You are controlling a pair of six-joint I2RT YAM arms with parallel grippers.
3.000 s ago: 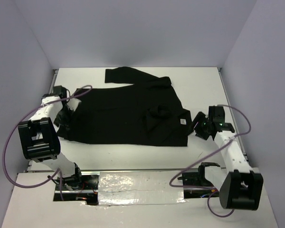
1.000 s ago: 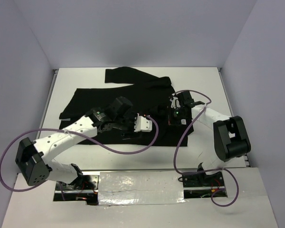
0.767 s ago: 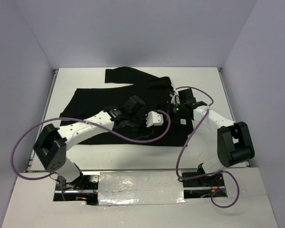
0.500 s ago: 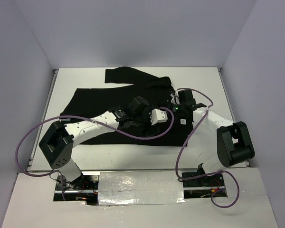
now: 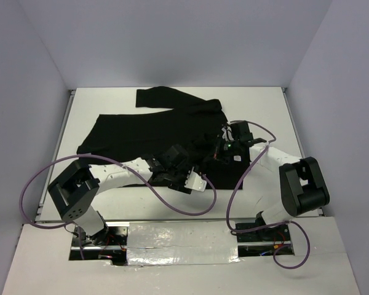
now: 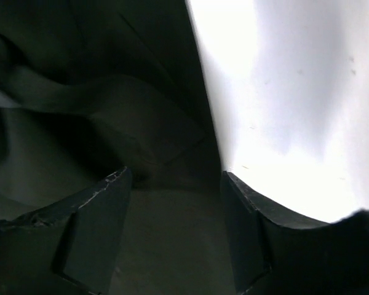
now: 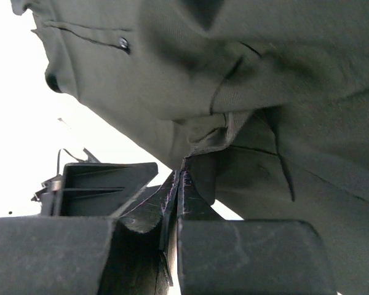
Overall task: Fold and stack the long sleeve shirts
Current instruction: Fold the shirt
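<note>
Overhead view: a black long sleeve shirt (image 5: pixel 141 132) lies spread across the middle of the white tabletop (image 5: pixel 264 104), one sleeve reaching toward the far edge. Its near-right portion is partly covered by both arms, and folds are hard to read against the black cloth.

Left hand (image 5: pixel 198 183): at the shirt's near hem, where cloth meets bare tabletop. In the left wrist view the left hand (image 6: pixel 175 178) is released, its fingers (image 6: pixel 92 227) spread, with dark fabric showing in the gap. Contact with the cloth cannot be told, and the finger bases are cut off by the frame.

Right hand (image 5: pixel 224 147): over the shirt's right side. In the right wrist view the right hand (image 7: pixel 179 184) is clenched on a pinched ridge of fabric. A small button (image 7: pixel 123 43) shows on the cloth above.
</note>
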